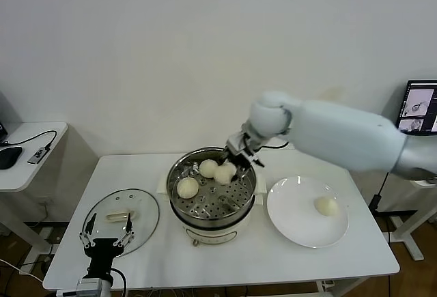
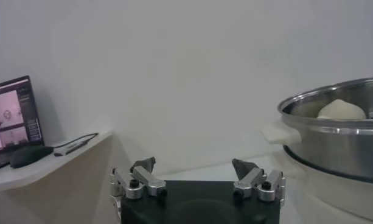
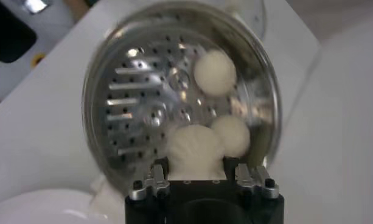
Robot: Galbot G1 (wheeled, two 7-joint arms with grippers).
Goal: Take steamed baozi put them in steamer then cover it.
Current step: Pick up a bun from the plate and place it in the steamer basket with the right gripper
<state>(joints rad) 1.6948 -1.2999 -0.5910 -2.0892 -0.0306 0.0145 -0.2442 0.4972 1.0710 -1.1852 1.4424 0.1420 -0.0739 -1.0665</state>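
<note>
The steamer (image 1: 179, 171) stands mid-table on its cream base. Two baozi lie on its perforated tray (image 3: 137, 103): one at the left (image 1: 188, 187) and one at the back; a third is held above the tray at the back right (image 1: 224, 173). My right gripper (image 1: 236, 163) reaches into the pot from the back right and is shut on that third baozi (image 3: 195, 152), which fills the gap between its fingers (image 3: 162, 173). A fourth baozi (image 1: 326, 205) lies on the white plate (image 1: 297, 229). The glass cover (image 1: 140, 232) lies flat at the left. My left gripper (image 1: 107, 232) hangs open and empty over its near edge.
A side table (image 1: 27, 167) with a mouse (image 1: 8, 155) and cable stands at the far left. A monitor (image 1: 420, 106) is at the right edge. The left wrist view shows the steamer wall (image 2: 338, 146) with a baozi (image 2: 340, 110) above the rim.
</note>
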